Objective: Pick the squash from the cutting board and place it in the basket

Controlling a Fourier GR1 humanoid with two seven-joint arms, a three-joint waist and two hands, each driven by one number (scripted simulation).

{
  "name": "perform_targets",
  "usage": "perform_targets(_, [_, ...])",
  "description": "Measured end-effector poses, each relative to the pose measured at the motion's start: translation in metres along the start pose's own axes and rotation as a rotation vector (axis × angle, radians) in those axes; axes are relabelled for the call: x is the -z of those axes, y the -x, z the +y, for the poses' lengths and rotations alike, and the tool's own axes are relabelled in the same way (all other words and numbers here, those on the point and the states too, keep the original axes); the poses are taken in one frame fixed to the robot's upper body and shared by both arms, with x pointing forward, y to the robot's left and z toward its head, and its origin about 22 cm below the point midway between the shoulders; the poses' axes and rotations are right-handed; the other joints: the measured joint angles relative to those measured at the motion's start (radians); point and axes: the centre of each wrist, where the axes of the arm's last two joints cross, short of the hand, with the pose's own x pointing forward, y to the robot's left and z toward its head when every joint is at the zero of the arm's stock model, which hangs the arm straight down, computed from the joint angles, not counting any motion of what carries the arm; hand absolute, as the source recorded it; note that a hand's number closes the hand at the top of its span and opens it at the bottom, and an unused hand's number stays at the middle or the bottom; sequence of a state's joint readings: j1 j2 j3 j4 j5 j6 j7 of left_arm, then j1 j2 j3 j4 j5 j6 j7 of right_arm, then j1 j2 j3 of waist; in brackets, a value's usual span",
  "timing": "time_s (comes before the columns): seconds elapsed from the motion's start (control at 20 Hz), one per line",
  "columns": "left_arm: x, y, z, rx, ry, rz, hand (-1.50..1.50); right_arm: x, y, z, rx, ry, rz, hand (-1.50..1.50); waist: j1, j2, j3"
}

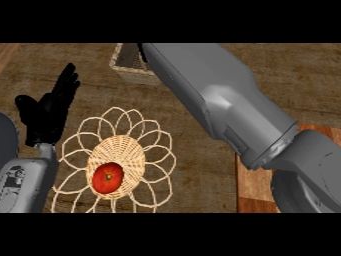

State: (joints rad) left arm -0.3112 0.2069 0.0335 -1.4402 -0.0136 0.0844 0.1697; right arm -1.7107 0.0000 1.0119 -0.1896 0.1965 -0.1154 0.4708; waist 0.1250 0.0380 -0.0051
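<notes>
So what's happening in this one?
The robot's right forearm stretches diagonally across the counter towards a woven basket at the top; its hand is hidden, and no squash is visible. The left hand rests open at the left, fingers up. A flower-shaped wicker basket in front holds a red tomato-like fruit. A corner of the cutting board shows lower right.

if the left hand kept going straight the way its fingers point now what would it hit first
Probably nothing: the open black left hand points up the brown wooden counter, passing left of the woven rectangular basket. Depth is unclear.
</notes>
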Motion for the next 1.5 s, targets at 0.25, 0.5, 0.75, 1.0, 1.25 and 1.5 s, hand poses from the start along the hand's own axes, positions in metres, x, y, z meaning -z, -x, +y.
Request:
perform_targets(0.25, [0.004, -0.002, 0.003, 0.001, -0.006, 0.004, 0.0, 0.0, 0.005, 0.009, 0.003, -0.056, 0.002, 1.5, -0.007, -0.001, 0.0])
perform_targets(0.5, [0.0, 0.0, 0.001, 0.001, -0.003, 0.001, 0.0, 0.002, 0.008, 0.012, 0.02, -0.087, 0.012, 1.5, -0.002, 0.0, 0.001])
perform_targets(0.75, [0.0, 0.004, -0.002, 0.004, 0.001, 0.01, 0.0, 0.001, 0.011, 0.018, 0.034, -0.158, 0.067, 1.5, 0.002, 0.0, 0.0])
perform_targets(1.0, [0.0, 0.004, -0.005, 0.002, -0.004, 0.013, 0.0, 0.002, 0.014, 0.023, 0.035, -0.196, 0.132, -1.5, -0.004, -0.002, 0.001])
perform_targets(1.25, [0.001, 0.004, -0.001, 0.0, -0.002, 0.004, 0.0, 0.001, 0.011, 0.02, 0.16, -0.122, 0.146, -1.5, -0.004, -0.002, 0.002])
perform_targets(1.5, [-0.002, 0.007, 0.0, -0.002, -0.01, 0.013, 0.0, 0.001, 0.005, 0.005, 0.347, -0.023, 0.155, -1.5, -0.011, -0.005, 0.002])
